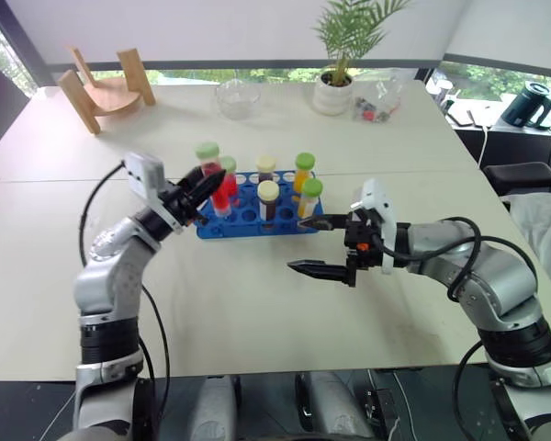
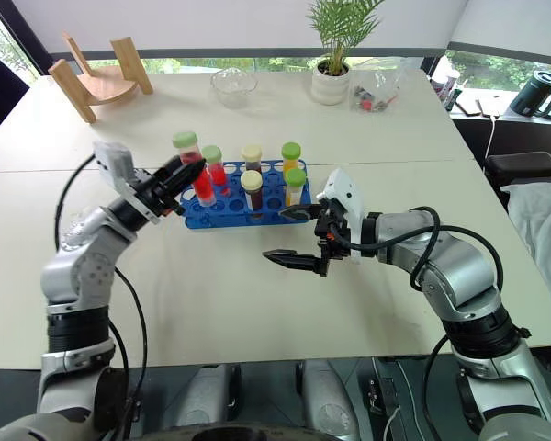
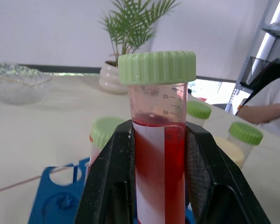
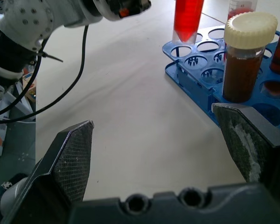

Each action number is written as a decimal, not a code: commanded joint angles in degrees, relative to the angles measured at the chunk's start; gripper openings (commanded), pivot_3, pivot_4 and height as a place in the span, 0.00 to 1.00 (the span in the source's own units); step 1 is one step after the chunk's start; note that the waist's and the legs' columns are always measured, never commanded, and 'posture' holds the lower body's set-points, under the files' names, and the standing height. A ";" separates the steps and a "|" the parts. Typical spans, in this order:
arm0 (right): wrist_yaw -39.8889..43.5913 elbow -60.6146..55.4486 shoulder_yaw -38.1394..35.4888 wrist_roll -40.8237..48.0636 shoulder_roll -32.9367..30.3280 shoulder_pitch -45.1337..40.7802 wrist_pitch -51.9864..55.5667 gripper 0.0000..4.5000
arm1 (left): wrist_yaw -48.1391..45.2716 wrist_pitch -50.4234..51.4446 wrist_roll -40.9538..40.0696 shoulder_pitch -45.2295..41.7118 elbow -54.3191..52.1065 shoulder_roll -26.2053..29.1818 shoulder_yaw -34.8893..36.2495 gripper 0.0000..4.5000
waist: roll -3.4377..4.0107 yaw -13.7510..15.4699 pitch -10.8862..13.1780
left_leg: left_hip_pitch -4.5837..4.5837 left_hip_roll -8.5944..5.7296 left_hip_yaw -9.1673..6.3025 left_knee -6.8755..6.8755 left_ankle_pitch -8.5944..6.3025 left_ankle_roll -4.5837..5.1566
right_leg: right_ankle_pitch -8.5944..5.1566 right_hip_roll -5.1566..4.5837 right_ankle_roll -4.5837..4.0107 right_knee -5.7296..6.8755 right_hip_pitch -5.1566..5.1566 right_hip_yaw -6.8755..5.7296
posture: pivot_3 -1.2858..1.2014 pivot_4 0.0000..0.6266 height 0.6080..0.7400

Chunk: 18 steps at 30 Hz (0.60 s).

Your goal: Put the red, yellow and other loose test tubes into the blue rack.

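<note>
The left pincer point(image 1: 200, 191) grips the light, stiff, slippery red tube point(image 3: 159, 154) just below its cap, while the right pincer point(image 1: 316, 244) hangs open.

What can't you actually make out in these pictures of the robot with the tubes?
- Bottom of the red tube: in the left wrist view the left gripper fingers cover its sides and the frame edge cuts it off.
- Items in the clear bag by the plant: too small in the eye views.
- Far end of the blue rack: cut off by the edge in the right wrist view, beyond the open right gripper.
</note>
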 commanded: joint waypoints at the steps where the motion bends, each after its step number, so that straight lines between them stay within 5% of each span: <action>1: -0.41 -1.73 -1.63 0.89 0.09 -0.72 0.39 1.00 | 0.56 -7.57 2.87 -0.67 4.33 -0.28 -2.18 0.19 | 0.00 -0.01 0.00 | 0.01 0.00 0.00 0.00 0.00 0.00 | 0.00 0.00 0.00 0.00 0.00 0.00 | 0.52 0.24 1.00; 18: -5.46 -4.27 -1.03 0.94 4.18 1.83 0.94 1.00 | 2.20 -15.66 5.79 0.50 7.93 0.82 -7.09 0.19 | 0.00 -0.09 0.00 | 0.08 -0.02 0.01 -0.01 0.00 0.00 | 0.00 0.00 0.01 -0.02 0.09 0.00 | 0.52 0.24 1.00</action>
